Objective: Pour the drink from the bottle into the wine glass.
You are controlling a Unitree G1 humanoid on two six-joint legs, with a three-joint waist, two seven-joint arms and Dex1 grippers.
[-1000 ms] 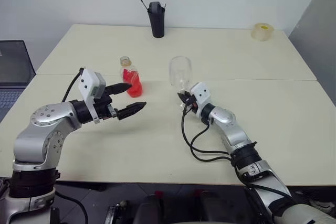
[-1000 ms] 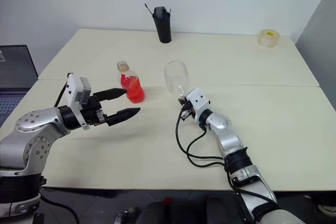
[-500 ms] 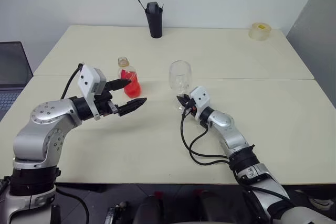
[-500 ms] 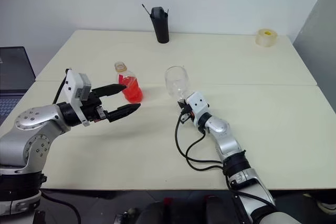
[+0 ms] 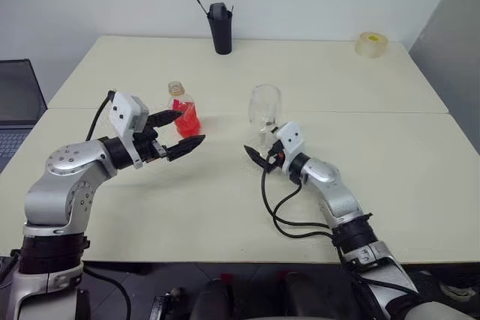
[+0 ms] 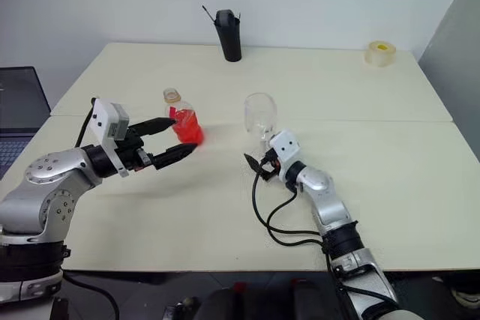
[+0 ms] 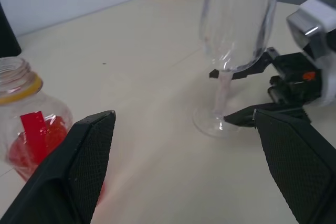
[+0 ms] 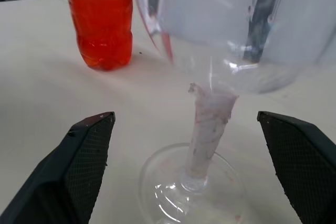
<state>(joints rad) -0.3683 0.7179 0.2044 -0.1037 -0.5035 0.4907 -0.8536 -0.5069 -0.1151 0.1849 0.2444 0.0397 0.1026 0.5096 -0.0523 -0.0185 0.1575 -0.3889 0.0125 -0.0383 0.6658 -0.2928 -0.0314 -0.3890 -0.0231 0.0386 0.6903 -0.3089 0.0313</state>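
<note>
The bottle (image 5: 184,110), small, clear and uncapped, stands upright on the table about half full of the red drink (image 8: 103,27). My left gripper (image 5: 189,128) is open and level, its fingertips just short of the bottle and apart from it. To the right the empty wine glass (image 5: 265,109) stands upright on its foot. My right gripper (image 5: 257,156) is open at table height; the glass stem (image 8: 208,124) rises between and just ahead of its fingers (image 8: 86,169), untouched.
A tall black cup (image 5: 219,28) with sticks stands at the back, and a tape roll (image 5: 373,44) at the back right corner. A laptop (image 5: 15,103) lies off the table's left edge. A black cable (image 5: 281,211) loops beside my right arm.
My right gripper has opened, let go of the glass stem and drawn back a little; the glass now stands free. My left gripper has edged closer to the bottle.
</note>
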